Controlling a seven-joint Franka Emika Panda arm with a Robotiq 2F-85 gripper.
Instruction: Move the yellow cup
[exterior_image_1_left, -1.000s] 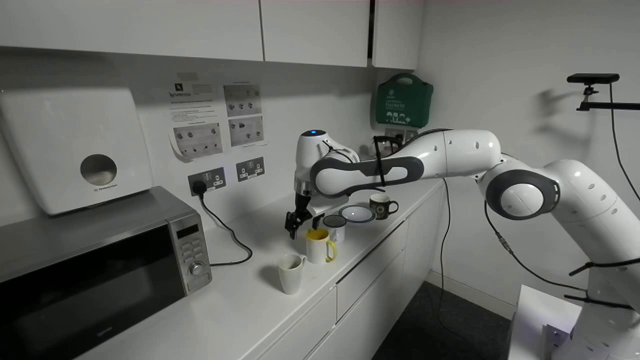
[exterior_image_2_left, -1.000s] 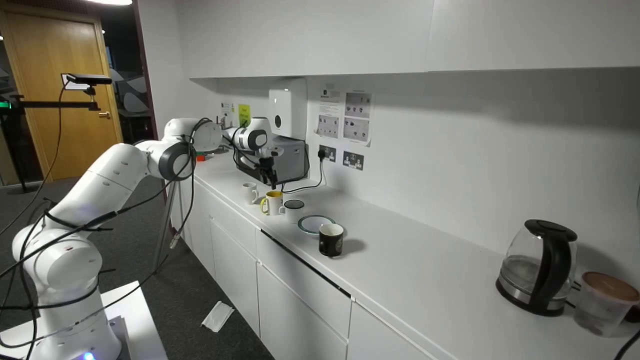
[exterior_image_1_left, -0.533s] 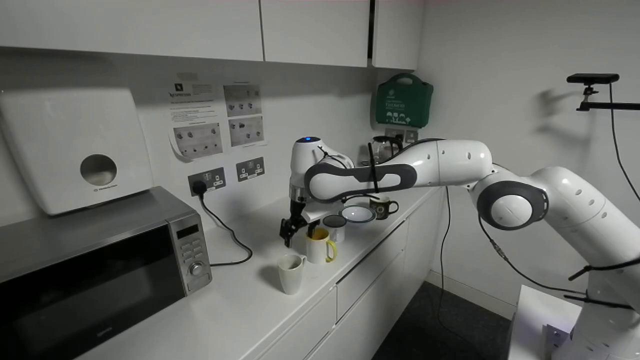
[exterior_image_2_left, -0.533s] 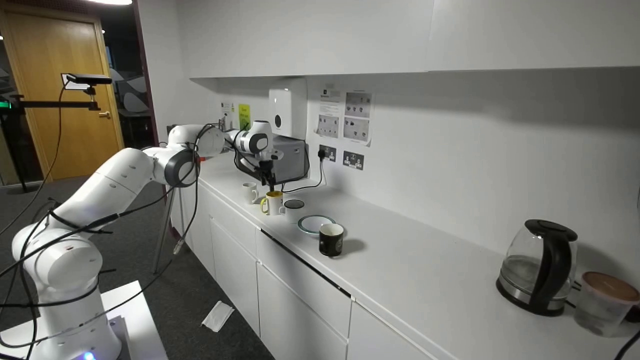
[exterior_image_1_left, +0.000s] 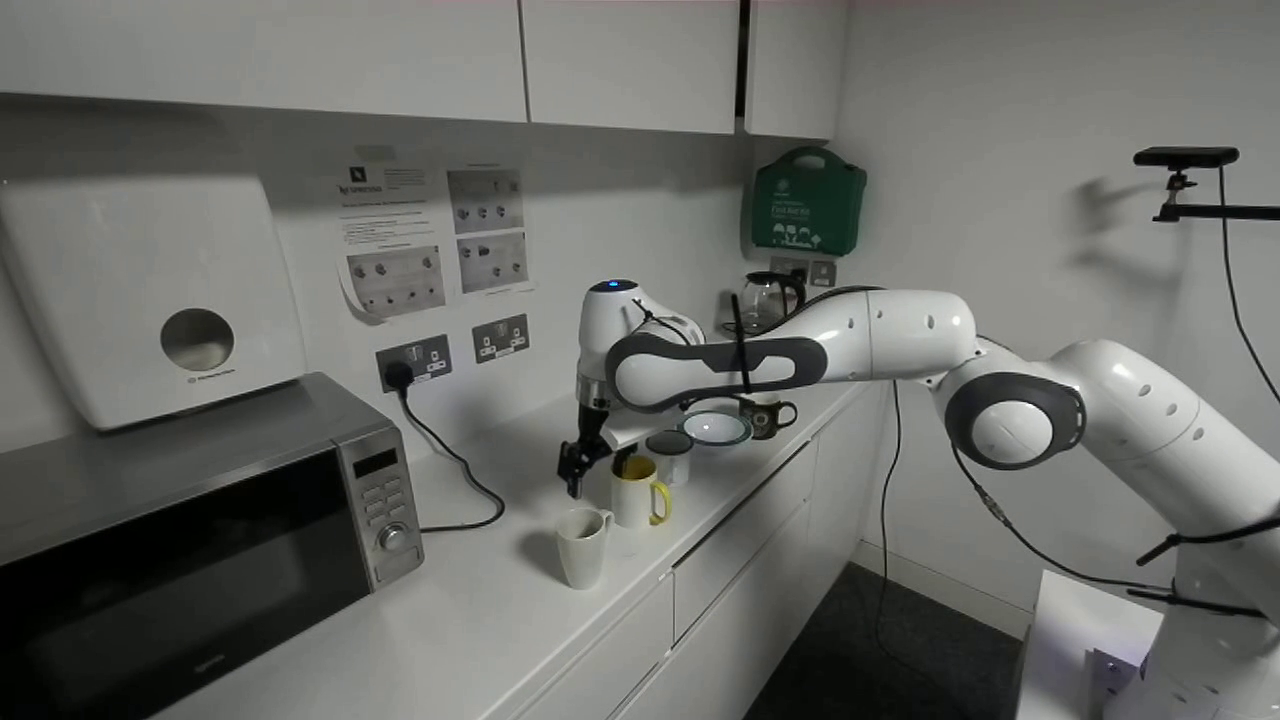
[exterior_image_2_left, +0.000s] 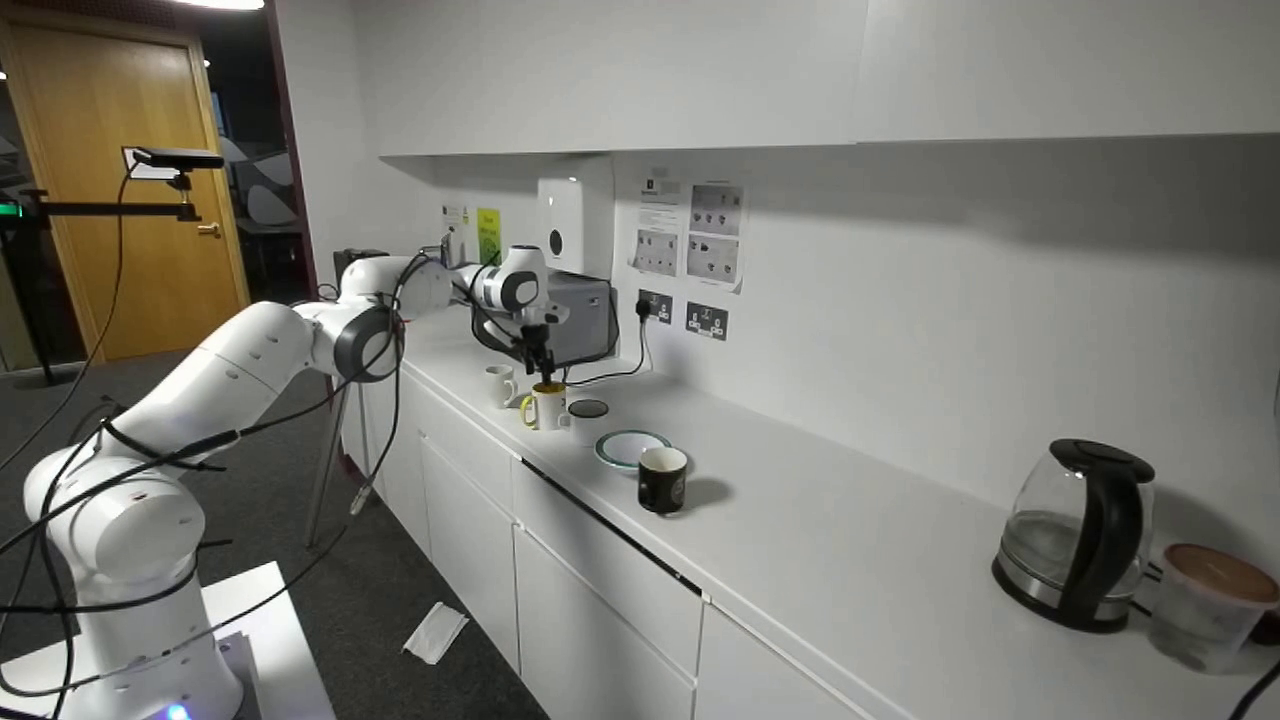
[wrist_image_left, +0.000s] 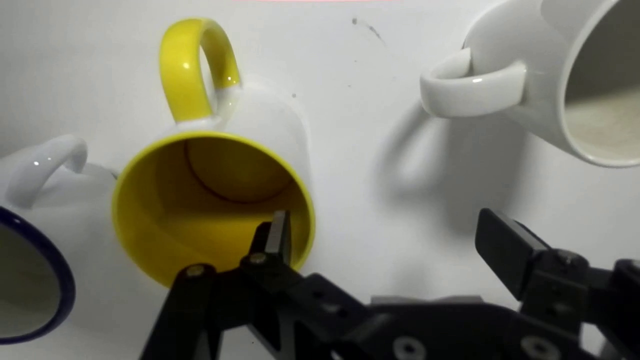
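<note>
Beneath the white wall cupboards (exterior_image_2_left: 620, 75) runs a long white tabletop (exterior_image_2_left: 850, 560), and from beyond its front edge the white jointed arm (exterior_image_1_left: 900, 335) reaches in across it. Against the back edge sits the grey microwave (exterior_image_1_left: 195, 505). Well apart from it, towards a back corner, I can see a glass kettle (exterior_image_2_left: 1085, 540) and, just beside it, a clear tub (exterior_image_2_left: 1205, 620) with a brown lid. At the arm's end the tool (wrist_image_left: 387, 225) points down over the tabletop, nearer the front edge, its jaws spread wide and holding nothing. Near that same edge a plate (exterior_image_2_left: 630, 450) with a greenish rim lies between a dark mug (exterior_image_2_left: 661, 485), on the kettle side, and a white blue-rimmed mug (exterior_image_2_left: 588, 427). Next towards the microwave comes the yellow cup (exterior_image_1_left: 636, 502), upright, white outside, yellow within and on its handle, which faces the front edge; whether it touches the blue-rimmed mug I can't tell. The white cup (exterior_image_1_left: 582, 552) stands last in the row, a little apart. One black fingertip (wrist_image_left: 280, 237) shows against the yellow cup's mouth; I can't tell if it dips below the rim. Its partner hangs over bare tabletop, on the microwave side of the yellow cup.
</note>
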